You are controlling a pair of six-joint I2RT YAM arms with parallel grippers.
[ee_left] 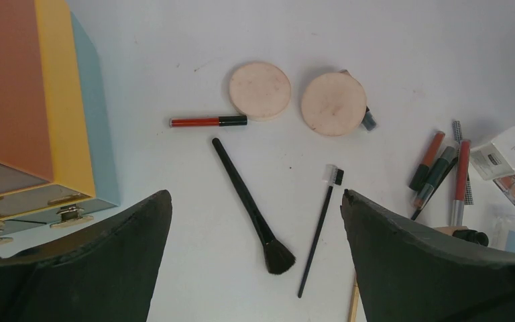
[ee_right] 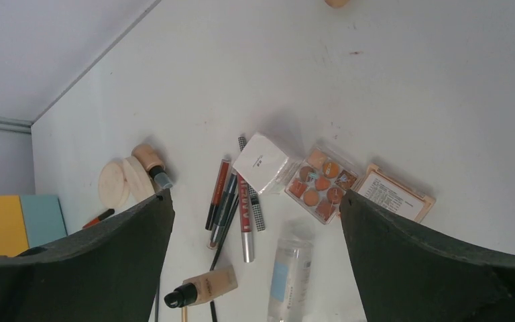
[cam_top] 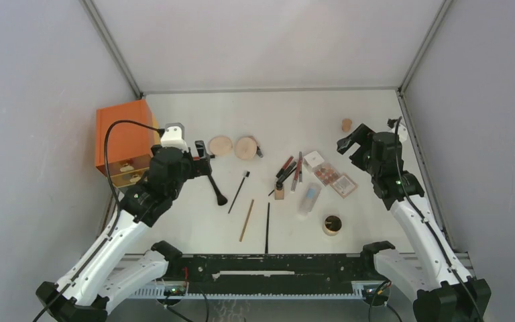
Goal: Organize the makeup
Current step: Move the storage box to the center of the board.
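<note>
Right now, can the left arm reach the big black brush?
Probably yes. The left arm holds its open end effector well above the brush, which lies flat on the table with nothing on top. Only a thin spoolie and a red pencil lie beside it, apart.

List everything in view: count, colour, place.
drawer box: one, orange, far left
round compacts: two, tan, right of the box
red pencil: one, left of the compacts
fan brush: one, black, mid left
thin brush: one, black, right of it
wooden pencil: one, brown, near centre
black pencil: one, right of it
pencil cluster: about five, red and dark, mid table
foundation bottle: one, beige, by the cluster
white box: one, right of the cluster
palette: one, reddish pans, beside the white box
labelled case: one, tan, beside the palette
clear tube: one, nearer than the palette
small jar: one, tan, near right
small tan object: one, far right
left fingers: two, black, open, over the brushes
right fingers: two, black, open, over the palette
</note>
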